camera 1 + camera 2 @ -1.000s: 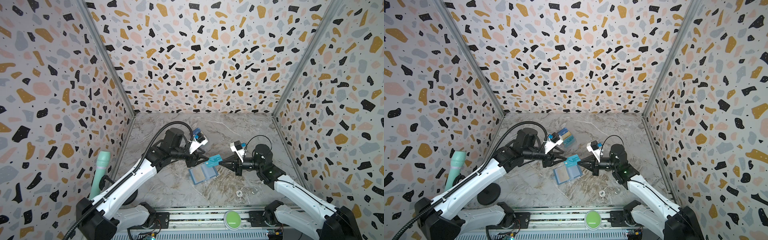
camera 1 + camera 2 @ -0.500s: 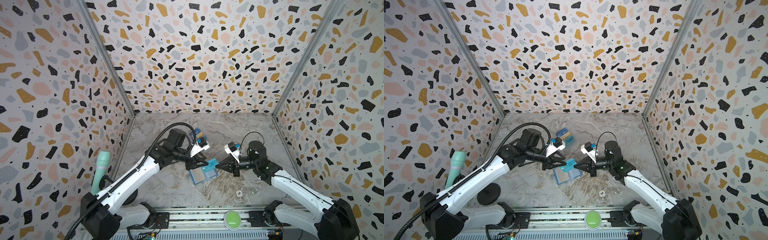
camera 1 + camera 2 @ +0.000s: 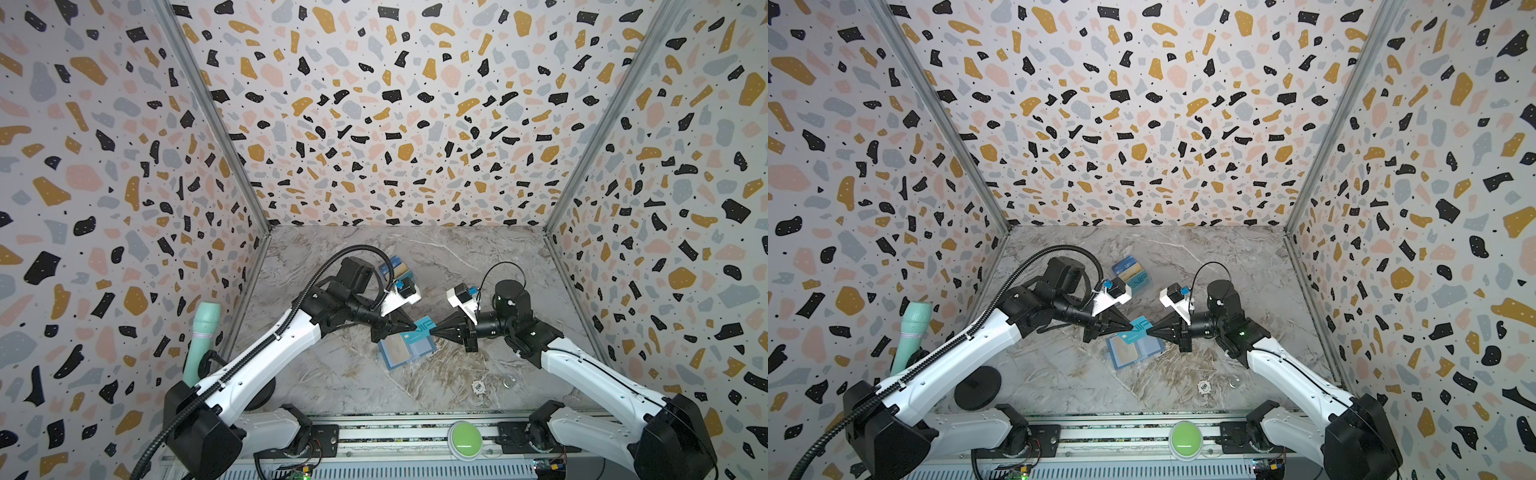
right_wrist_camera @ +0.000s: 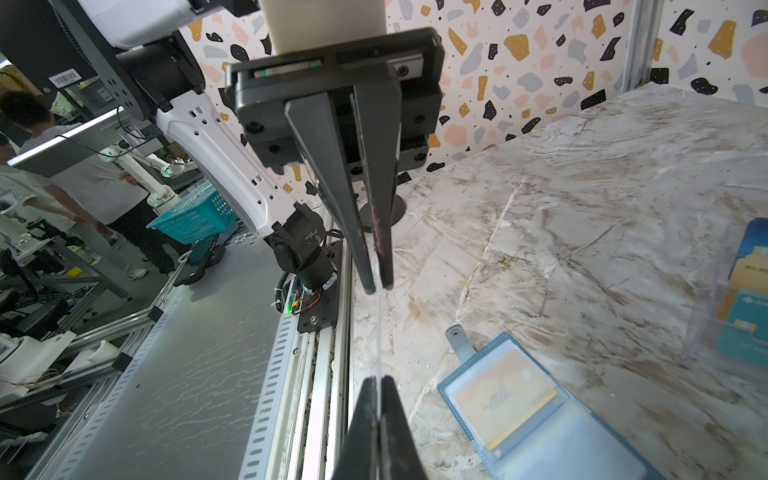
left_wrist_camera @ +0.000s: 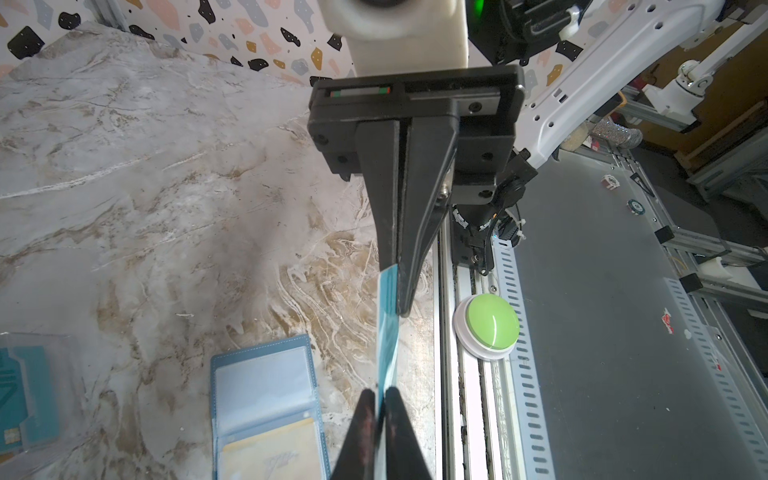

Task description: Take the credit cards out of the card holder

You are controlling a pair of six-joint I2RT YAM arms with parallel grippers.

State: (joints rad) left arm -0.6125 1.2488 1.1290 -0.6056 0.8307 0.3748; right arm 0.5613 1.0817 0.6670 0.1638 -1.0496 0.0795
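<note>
Part of the job is done. The teal card [image 3: 420,334] is out of its sleeve and hangs in the air well above the open card holder [image 4: 552,440], which lies flat on the table [image 3: 332,374] between the two arms. The left hand [image 3: 409,327] and the right hand [image 3: 435,331] are both clenched on that card, each pinching an opposite end, so it looks like a handover in mid-step. A yellow-tan card [image 4: 505,395] sits in one clear sleeve of the holder and has yet to come out; the sleeve beside it looks empty.

Behind the left hand, near the holder, a clear stand [image 3: 1130,272] carries cards, a dark blue card [image 4: 754,235] among them. Two small round objects [image 3: 478,386] lie on the table nearer the front, and a green button [image 3: 464,440] sits on the rail. None of these blocks the holder. The only hindrance is likely the left wrist, which hangs between the held card and the stand.
</note>
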